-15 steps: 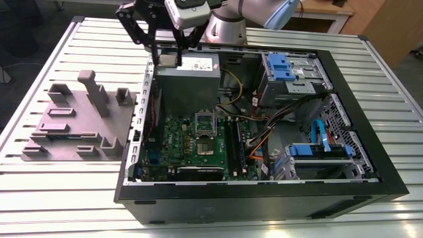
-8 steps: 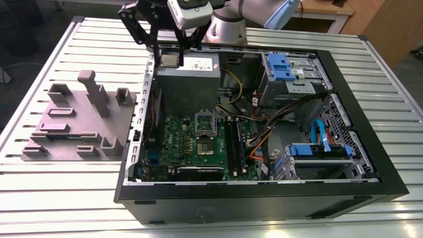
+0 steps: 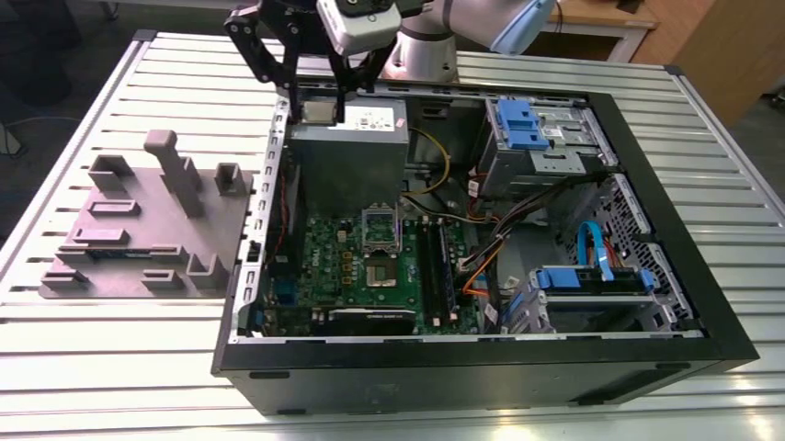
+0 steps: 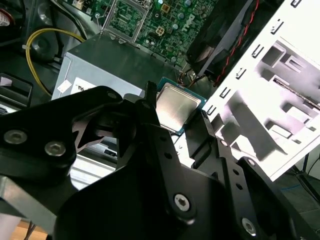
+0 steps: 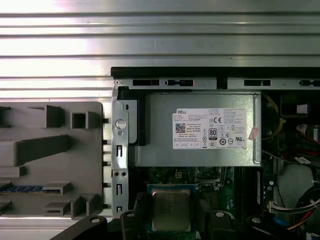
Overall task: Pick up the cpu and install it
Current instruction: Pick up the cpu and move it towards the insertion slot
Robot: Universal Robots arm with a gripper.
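The cpu (image 4: 176,106), a small square chip with a shiny silver top and a green rim, sits clamped between my black fingers (image 4: 150,100). My gripper (image 3: 322,107) is shut on it and hangs above the back corner of the open computer case, over the grey power supply (image 3: 349,138), on the exterior view's left. The first wrist view has the cpu (image 5: 171,210) held level over the motherboard (image 5: 165,176). The motherboard's socket (image 3: 381,268) lies further forward inside the case, with its metal frame (image 3: 379,225) flipped open.
The black case (image 3: 491,367) lies open on a slatted metal table (image 3: 110,367). A grey fixture block (image 3: 142,230) stands at the exterior view's left. Drive cages with blue clips (image 3: 528,129), loose cables (image 3: 491,248) and memory sticks (image 3: 438,266) crowd the case interior.
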